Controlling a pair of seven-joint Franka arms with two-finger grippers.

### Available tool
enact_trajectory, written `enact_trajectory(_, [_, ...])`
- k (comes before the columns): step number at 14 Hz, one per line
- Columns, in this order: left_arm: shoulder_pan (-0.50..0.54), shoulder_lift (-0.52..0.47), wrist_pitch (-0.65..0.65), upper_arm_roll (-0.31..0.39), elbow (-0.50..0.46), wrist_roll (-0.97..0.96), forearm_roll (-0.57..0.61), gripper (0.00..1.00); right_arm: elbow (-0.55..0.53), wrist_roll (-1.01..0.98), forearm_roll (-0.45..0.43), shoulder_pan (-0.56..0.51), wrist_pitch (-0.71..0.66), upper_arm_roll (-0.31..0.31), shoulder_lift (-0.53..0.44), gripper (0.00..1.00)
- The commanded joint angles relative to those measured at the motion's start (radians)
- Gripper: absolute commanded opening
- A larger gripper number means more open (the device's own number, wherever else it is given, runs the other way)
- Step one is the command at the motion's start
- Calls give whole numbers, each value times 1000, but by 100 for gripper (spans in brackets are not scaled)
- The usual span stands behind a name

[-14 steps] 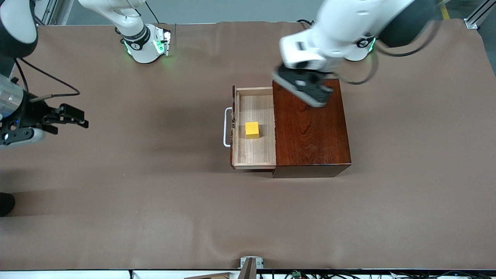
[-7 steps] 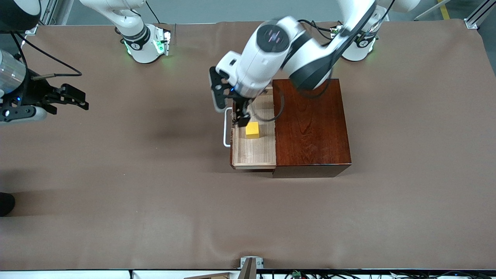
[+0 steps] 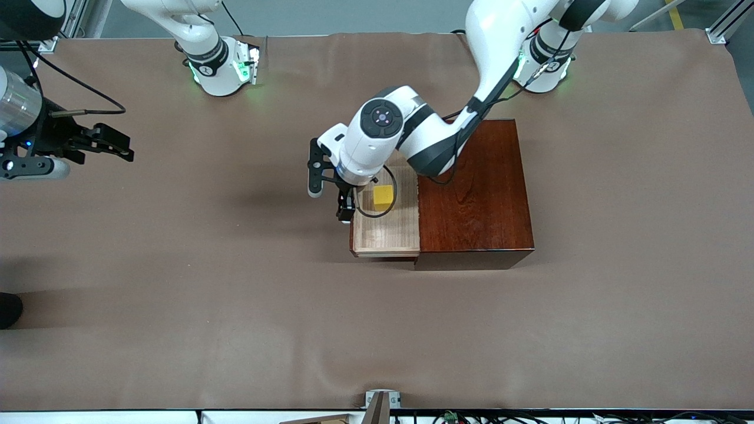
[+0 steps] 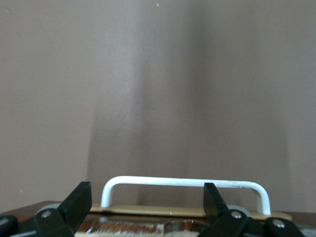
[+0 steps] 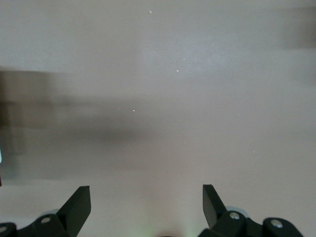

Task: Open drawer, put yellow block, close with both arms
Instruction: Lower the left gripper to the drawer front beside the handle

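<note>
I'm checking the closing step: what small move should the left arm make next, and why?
Probably push the drawer in toward the box casing. The yellow block already lies in the drawer, which stands pulled out, and the left end effector, fingers open, sits at the white handle. The right end effector waits open.

drawer (image 3: 386,232) sitting pulled open, pale wood tray, white U-handle (image 4: 185,190) right at the left end effector (image 3: 347,203). yellow block (image 3: 383,197) lying flat inside it, just beside that end effector.
</note>
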Motion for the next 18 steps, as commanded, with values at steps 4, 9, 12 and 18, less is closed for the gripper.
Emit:
enact_trajectory(4, [-42,28,-60,53,31,-38,14,100,65,9,-14,2,-45,10,-9,100])
enact_trajectory(9, [-73,15,-227,101,34,-36,80,100,77,-90,3,-25,-5,2,-4,100])
enact_trajectory(12, [-73,-5,-310,107,35,-30,141,100,80,-118,3,-36,-5,2,-4,100])
enact_trajectory(18, [-62,-44,-470,130,37,-24,221,100,108,-111,-2,-28,-59,2,-9,100])
